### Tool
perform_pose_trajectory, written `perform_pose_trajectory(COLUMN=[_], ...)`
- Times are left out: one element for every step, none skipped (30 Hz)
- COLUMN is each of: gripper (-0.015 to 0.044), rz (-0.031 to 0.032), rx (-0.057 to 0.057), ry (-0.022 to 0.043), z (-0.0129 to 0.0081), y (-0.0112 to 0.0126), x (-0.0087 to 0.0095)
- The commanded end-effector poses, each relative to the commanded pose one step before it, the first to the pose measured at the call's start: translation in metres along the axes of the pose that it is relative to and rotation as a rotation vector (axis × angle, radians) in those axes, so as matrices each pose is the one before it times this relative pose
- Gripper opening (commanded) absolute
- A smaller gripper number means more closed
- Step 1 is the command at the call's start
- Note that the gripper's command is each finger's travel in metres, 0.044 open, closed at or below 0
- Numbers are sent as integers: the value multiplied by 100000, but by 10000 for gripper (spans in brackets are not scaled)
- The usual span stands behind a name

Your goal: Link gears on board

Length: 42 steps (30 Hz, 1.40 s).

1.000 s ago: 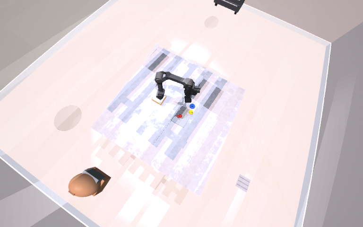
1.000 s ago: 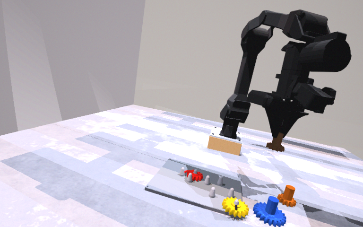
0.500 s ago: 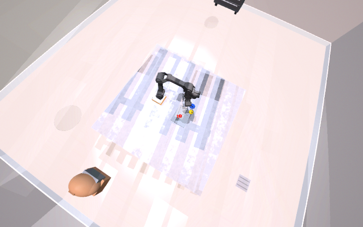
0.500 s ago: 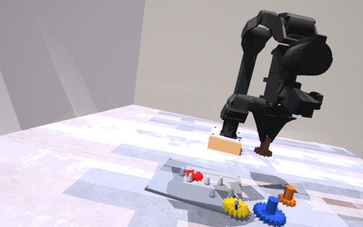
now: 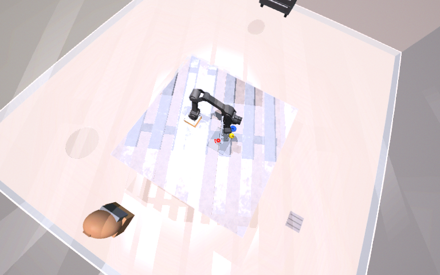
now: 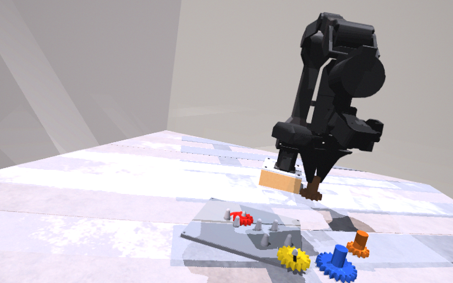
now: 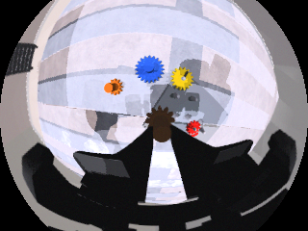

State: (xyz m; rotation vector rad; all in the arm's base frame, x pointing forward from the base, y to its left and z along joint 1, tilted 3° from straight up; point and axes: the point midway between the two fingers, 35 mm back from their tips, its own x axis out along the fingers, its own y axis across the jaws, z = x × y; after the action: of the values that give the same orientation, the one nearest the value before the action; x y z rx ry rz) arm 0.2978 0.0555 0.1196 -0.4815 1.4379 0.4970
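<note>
Exterior view: gripper (image 6: 316, 180) (image 7: 161, 129) nearly closed, clamped on the brown gear's (image 6: 311, 190) (image 7: 161, 120) upright stem, gear raised above the table (image 6: 133, 216); grey board (image 6: 213, 233) (image 7: 214, 103) (image 5: 223, 149) lower and to picture-left, its empty pegs between the red gear (image 6: 245, 219) (image 7: 192, 127) (image 5: 217, 141) and yellow gear (image 6: 302, 260) (image 7: 182, 82) (image 5: 231, 136).
Top view: arm (image 5: 215, 103) reaches beside the board; blue gear (image 5: 233, 128) (image 6: 335, 266) (image 7: 149, 68) sits near the yellow one.
Wrist view: brown teeth show beyond the fingertips; orange gear (image 7: 115, 87) (image 6: 360, 240) stands loose, well apart.

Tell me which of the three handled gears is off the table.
The brown gear: the end effector grips its handle in the air, while the blue and orange gears stand on the table.
</note>
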Motion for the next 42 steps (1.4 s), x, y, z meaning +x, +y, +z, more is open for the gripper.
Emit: perform_pose_trajectory(gripper=[0,0,0,0,0,0,0,0,0,0,0,0,0,0,0,0,0,0,0,0,0,0,0,0,0,0,0,0,0,0,0,0,0,0,0,0,0,0,0,0,0,0], rz=[832,-43,-43,-24,-24,-24,-24,-24,-23,-23,-23,-23,-23,-23,-22,-22,-22,-22,-22,-22,-22,-21,-21,-21,-21,-21,-21,-21,-20,-20,-20,-20,-16,-10,-3,0,0,0,0,0,0,0], rx=[-229,0,0,-76,-77,-77,-77,-77,-77,-77,-77,-76,-77,-76,-76,-76,-76,-76,-76,-76,-76,-76,-76,-76,-76,-76,-76,-76,-76,-76,-76,-76,-63,-38,-13,0,0,0,0,0,0,0], ry=[684,-35,-35,12,12,12,12,12,12,12,12,12,12,12,12,12,12,12,12,12,12,12,12,12,12,12,12,12,12,12,12,12,10,6,2,0,0,0,0,0,0,0], z=[-316,-63,-66,-71,-73,-75,-77,-80,-82,-84,-86,-88,-91,-93,-95,-97,-99,-102,-104,-106,-108,-110,-112,-114,-116,-119,-121,-123,-125,-127,-129,-131,-109,-66,-22,0,1,1,1,2,1,1], y=[-819,-223,-223,-218,-219,-218,-218,-217,-217,-216,-216,-215,-215,-214,-213,-213,-212,-211,-211,-210,-209,-208,-208,-207,-206,-205,-204,-203,-202,-201,-200,-199,-163,-98,-32,1,2,3,4,5,6,5], x=[702,82,82,88,89,89,89,89,89,89,89,89,89,89,89,89,89,89,89,89,89,89,89,89,89,89,89,89,89,89,89,89,74,44,15,-21,-45,-57,-75,-98,-117,-83])
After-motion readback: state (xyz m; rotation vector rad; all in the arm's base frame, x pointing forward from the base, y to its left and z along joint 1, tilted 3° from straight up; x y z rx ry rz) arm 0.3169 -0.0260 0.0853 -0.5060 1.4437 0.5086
